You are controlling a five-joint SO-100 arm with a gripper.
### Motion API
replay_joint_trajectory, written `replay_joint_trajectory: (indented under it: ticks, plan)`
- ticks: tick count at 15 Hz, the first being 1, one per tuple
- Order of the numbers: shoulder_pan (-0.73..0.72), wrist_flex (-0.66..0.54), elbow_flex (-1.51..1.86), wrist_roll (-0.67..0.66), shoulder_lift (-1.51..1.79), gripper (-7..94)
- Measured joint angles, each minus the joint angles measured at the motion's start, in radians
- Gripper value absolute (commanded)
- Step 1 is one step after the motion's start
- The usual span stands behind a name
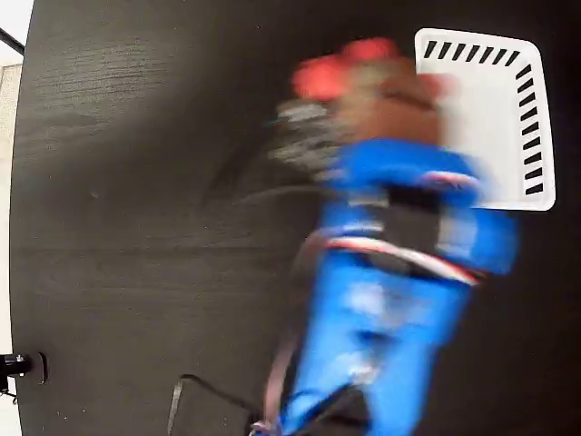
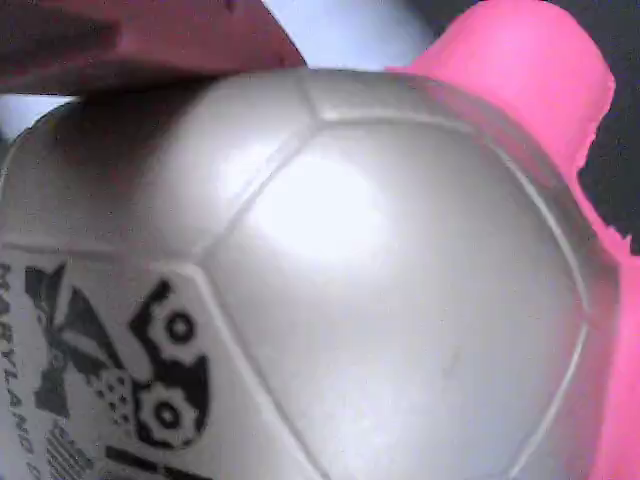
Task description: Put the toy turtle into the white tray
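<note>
Gripping toy turtle (image 2: 340, 300), jaws shut; orientation blurred; white tray (image 1: 508, 73) beside

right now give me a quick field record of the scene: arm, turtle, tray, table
arm: blue robot arm, motion-blurred in the fixed view
gripper: gripper hidden in blur; open or shut unclear
turtle: squishy toy turtle with domed pale shell, black printed mark and pink limbs, fills the wrist view; blurred red and tan at the arm's tip in the fixed view
tray: white rectangular plastic tray with dark slots, top right in the fixed view, partly covered by the arm
table: dark wood-grain table
</note>
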Motion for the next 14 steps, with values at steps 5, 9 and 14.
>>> replay_joint_trajectory:
  ticks: [5,9,14]
  plan:
    - [0.156,0.067,-0.314,-0.038,-0.353,0]
    - [0.146,0.018,-0.357,-0.015,-0.574,0]
    - [0.156,-0.011,-0.391,0.017,-0.672,0]
